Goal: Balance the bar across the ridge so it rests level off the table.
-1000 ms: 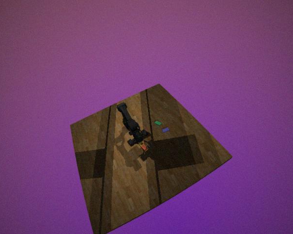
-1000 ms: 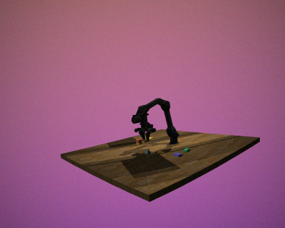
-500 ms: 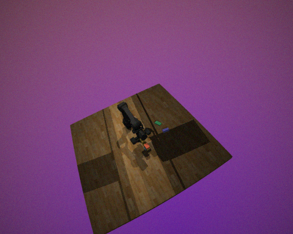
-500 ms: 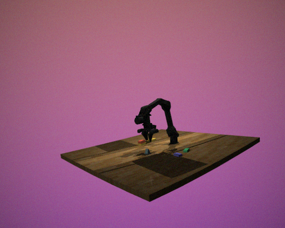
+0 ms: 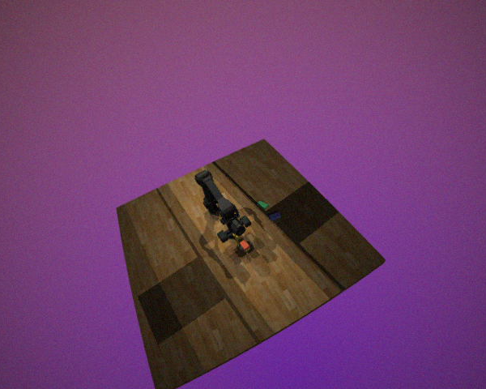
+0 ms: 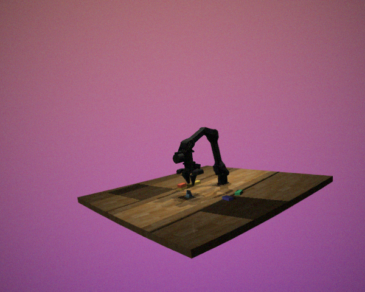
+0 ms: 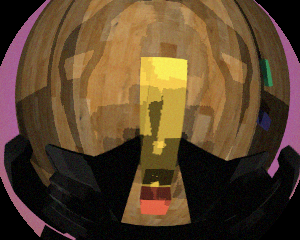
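My gripper (image 5: 236,237) (image 6: 190,184) (image 7: 160,142) is shut on the yellow bar (image 6: 197,182) (image 7: 165,100), near its middle. A red block (image 5: 244,245) (image 6: 181,185) (image 7: 155,207) sits on one end of the bar; the long yellow part reaches out on the other side of the fingers. The bar is held in the air and looks about level. The small blue-grey ridge (image 6: 188,194) stands on the table below the gripper, with a gap under the bar in the exterior view. It is largely hidden in the top view and not seen in the wrist view.
A green block (image 5: 262,204) (image 6: 238,192) (image 7: 267,73) and a blue block (image 5: 274,216) (image 6: 227,198) (image 7: 264,121) lie close together on the wooden table (image 5: 285,288) (image 6: 176,216), to one side of the arm. Dark shadows cross the table.
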Robot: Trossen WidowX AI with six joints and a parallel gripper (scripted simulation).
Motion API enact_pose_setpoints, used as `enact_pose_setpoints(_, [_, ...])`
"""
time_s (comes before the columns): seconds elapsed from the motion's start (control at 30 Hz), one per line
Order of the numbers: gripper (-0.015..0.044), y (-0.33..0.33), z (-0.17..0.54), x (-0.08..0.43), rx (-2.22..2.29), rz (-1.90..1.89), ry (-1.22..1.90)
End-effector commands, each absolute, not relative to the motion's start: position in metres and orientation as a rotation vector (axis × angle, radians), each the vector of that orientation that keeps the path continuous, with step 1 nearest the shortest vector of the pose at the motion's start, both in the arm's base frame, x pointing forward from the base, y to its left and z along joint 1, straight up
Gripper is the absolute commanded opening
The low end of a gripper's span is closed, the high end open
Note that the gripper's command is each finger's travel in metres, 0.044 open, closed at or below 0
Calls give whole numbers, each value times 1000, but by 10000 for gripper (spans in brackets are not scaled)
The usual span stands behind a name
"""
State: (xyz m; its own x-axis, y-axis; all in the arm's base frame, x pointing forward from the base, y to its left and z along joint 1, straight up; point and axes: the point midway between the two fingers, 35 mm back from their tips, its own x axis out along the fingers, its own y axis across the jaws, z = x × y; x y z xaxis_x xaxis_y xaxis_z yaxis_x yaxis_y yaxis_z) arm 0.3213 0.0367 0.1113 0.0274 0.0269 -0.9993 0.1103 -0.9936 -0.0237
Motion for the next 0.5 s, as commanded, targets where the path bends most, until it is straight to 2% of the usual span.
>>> enact_pose_setpoints(0.0, [0,37,105,321,2213,-2150,145])
enact_pose_setpoints(0.47, [0,37,99,321,2213,-2150,144])
